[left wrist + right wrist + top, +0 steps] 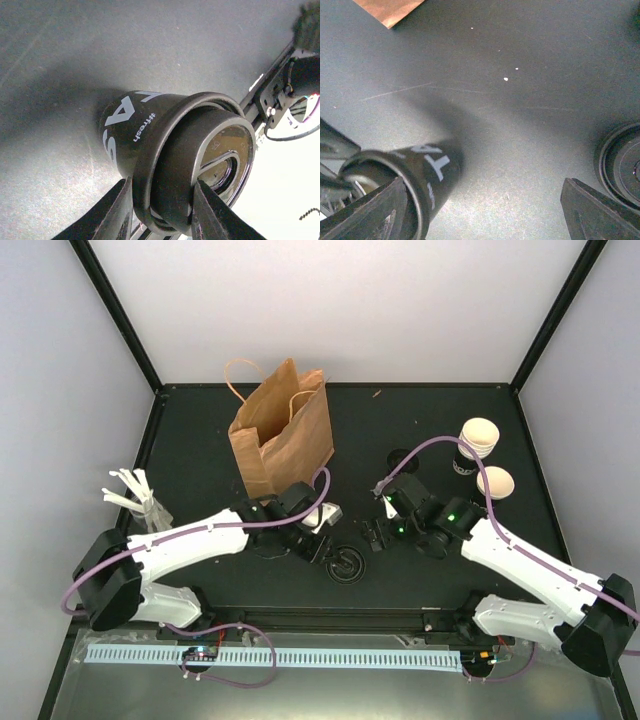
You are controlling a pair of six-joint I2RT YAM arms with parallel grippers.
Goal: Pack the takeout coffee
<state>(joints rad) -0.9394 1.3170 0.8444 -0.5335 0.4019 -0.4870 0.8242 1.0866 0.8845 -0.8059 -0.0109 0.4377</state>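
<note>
At the front middle of the table point(420, 420), the coffee cup point(135, 130) sits tilted, pinched at its rim by the narrowed left fingers point(117, 215), while the right fingers point(600, 210) spread wide and empty; light, thin paper likely dents, so grip gently near the stiffer rim.

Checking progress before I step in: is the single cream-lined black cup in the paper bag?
No, the cream-lined cup stands on the table beside the nested stack, off to the right of the paper bag.
</note>
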